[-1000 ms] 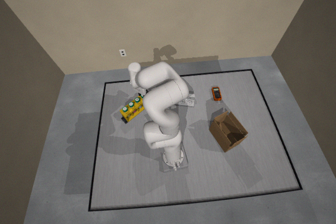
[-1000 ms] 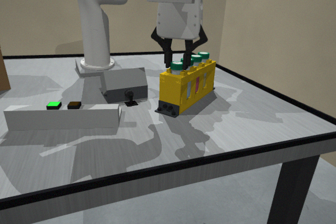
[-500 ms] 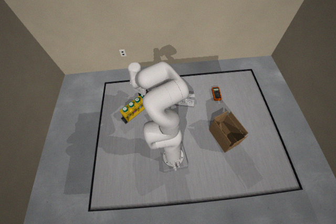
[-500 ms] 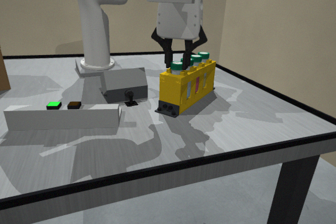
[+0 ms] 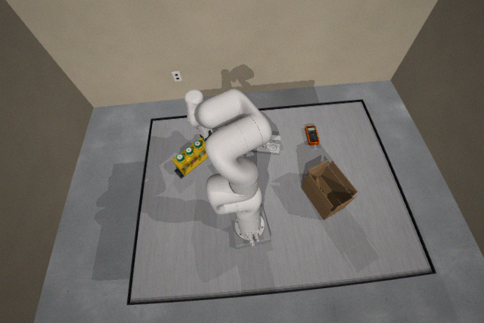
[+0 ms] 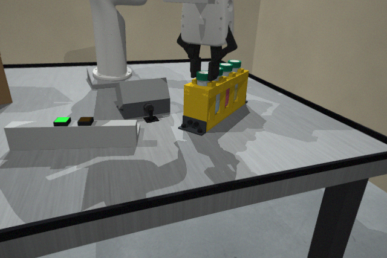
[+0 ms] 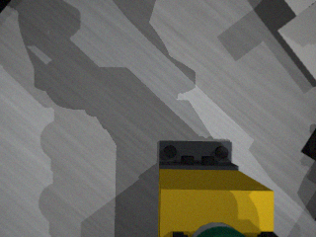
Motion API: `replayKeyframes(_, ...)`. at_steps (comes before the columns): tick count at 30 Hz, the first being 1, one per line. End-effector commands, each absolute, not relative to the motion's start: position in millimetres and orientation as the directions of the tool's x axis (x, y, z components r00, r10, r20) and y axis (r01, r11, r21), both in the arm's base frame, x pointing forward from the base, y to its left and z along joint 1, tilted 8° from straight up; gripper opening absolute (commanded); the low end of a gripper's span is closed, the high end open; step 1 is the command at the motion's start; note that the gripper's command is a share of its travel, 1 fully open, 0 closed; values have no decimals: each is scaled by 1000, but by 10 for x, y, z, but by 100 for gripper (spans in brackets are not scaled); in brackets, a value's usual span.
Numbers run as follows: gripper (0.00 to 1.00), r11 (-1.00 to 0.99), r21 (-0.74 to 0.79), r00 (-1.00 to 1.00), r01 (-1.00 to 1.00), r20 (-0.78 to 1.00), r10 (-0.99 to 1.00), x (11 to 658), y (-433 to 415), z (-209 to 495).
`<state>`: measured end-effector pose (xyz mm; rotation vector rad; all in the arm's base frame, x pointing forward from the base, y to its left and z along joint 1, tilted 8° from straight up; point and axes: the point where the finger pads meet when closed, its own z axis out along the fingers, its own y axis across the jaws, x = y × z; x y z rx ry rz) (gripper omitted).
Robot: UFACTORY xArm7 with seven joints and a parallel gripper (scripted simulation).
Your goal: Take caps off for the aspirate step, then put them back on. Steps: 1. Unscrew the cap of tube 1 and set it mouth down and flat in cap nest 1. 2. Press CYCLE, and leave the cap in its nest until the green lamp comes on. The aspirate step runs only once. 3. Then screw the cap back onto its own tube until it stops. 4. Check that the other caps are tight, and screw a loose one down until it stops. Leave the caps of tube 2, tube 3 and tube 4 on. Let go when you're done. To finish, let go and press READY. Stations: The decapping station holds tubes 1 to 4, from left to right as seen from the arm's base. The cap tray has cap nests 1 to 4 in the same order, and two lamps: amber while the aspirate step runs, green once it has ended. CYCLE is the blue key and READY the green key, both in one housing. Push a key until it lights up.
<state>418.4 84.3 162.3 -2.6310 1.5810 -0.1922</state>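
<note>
The yellow decapping station (image 6: 215, 99) holds four tubes with green caps. My gripper (image 6: 204, 75) comes straight down on the end cap nearest the exterior camera, the cap of tube 4 (image 6: 202, 75), and is shut on it while it sits on its tube. The other three caps (image 6: 225, 66) sit on their tubes behind it. In the top view they show on the station (image 5: 188, 150), and the arm hides the gripper. The wrist view shows the station's end (image 7: 214, 202) and a cap's edge (image 7: 219, 231). On the cap tray (image 6: 71, 136) the green lamp (image 6: 61, 121) is lit and the amber lamp (image 6: 85, 121) is dark.
A grey housing (image 6: 143, 94) stands between the tray and the arm's base, and its keys are not visible. An open cardboard box (image 5: 328, 188) and an orange multimeter (image 5: 311, 134) lie on the far right of the table. The table's edge runs just past the station.
</note>
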Motion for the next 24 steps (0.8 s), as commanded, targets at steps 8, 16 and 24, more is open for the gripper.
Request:
replayKeyframes(8,0,-267,-136,263,-954,50,-964,4195,846,1635)
replayKeyframes(16,0,-220,-138,216,-966,43,-975,4195,847,1635)
replayKeyframes(24,46,-220,-138,216,-966,43,-975,4195,847,1635)
